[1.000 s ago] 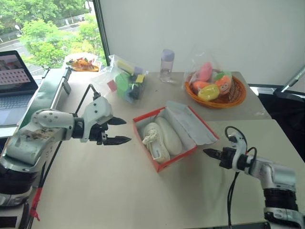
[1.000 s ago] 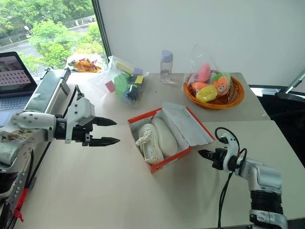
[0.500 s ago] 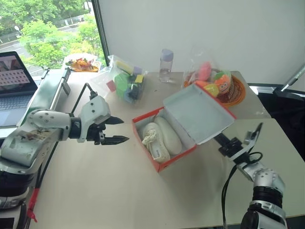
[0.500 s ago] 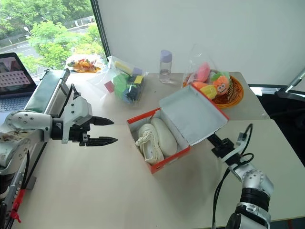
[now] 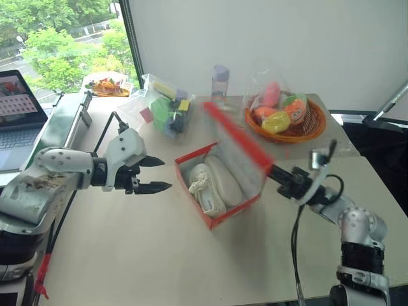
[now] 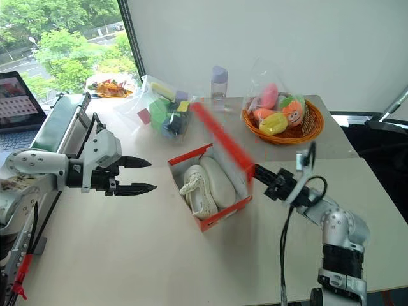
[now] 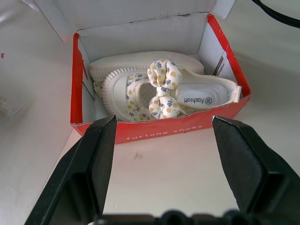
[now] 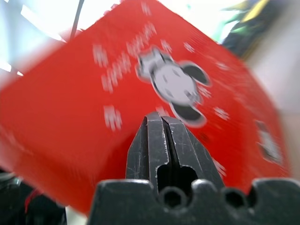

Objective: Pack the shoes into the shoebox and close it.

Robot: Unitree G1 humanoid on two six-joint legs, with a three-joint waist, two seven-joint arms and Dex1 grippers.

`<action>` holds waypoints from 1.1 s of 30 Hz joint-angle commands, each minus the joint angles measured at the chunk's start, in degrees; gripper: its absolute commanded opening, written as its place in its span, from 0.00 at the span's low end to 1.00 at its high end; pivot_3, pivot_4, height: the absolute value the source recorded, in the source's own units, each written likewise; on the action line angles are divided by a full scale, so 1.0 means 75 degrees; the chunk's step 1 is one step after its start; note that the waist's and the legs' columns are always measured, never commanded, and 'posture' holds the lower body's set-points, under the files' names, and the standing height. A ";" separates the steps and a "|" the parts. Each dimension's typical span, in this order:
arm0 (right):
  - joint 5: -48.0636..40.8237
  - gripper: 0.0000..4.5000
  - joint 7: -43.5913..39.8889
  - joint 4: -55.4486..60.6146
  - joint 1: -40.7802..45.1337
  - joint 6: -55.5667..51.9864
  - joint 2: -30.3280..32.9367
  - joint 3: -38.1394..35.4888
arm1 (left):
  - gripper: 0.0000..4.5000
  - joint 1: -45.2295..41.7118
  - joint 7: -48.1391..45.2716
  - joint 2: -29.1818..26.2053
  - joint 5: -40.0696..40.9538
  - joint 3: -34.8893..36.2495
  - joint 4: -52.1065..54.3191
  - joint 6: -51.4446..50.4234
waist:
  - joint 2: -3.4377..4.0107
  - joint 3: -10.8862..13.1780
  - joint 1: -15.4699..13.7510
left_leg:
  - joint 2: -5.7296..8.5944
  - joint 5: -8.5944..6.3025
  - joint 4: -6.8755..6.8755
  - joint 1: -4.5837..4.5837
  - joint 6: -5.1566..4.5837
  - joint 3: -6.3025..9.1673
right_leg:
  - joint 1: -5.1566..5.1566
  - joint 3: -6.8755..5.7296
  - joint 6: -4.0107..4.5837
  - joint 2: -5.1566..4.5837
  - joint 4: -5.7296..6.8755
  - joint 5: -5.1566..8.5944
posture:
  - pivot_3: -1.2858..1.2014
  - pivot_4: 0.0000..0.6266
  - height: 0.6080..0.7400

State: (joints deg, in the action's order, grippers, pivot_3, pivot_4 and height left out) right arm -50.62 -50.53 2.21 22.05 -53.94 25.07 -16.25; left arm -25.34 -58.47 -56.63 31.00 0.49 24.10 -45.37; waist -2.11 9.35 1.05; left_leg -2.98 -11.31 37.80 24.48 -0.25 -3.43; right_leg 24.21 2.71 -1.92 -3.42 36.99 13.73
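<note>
The red shoebox stands mid-table with both cream-white shoes lying side by side inside; the left wrist view shows them too. Its red lid is swung up on its hinge and tilts over the box, blurred. My right gripper is shut, its tip against the lid's red outer face with the cartoon logo. My left gripper hangs open to the left of the box, apart from it, with nothing between its fingers.
An orange basket of bagged toys stands at the back right. Behind the box are a clear bag of colourful blocks and a small bottle. A laptop and a conveyor belt are at the left.
My right gripper has risen and swung left, pushing the lid from lying flat open to standing tilted over the box. The left gripper has stayed put.
</note>
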 commanded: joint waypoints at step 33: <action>0.6156 0.01 -0.4038 -0.3301 0.3795 0.3909 0.0268 0.6401 | 0.76 0.3075 0.1721 0.0161 -0.0072 0.1232 0.1657 -0.0312 | -0.0022 -0.0074 0.0027 | -0.0028 -0.0043 -0.0009 -0.0221 0.0072 -0.0012 | -0.0139 -0.0018 0.0049 -0.0013 0.0007 0.0072 | 0.52 0.24 1.00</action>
State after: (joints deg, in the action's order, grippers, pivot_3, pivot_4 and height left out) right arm -3.73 -77.93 -21.83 51.56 -20.85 27.15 30.87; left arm -3.39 -46.65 -55.61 32.57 10.88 35.91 -49.88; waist -2.28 8.79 1.25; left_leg -3.22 -11.63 37.73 22.84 0.30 -3.54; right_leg 23.19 2.58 -1.54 -3.52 37.05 14.26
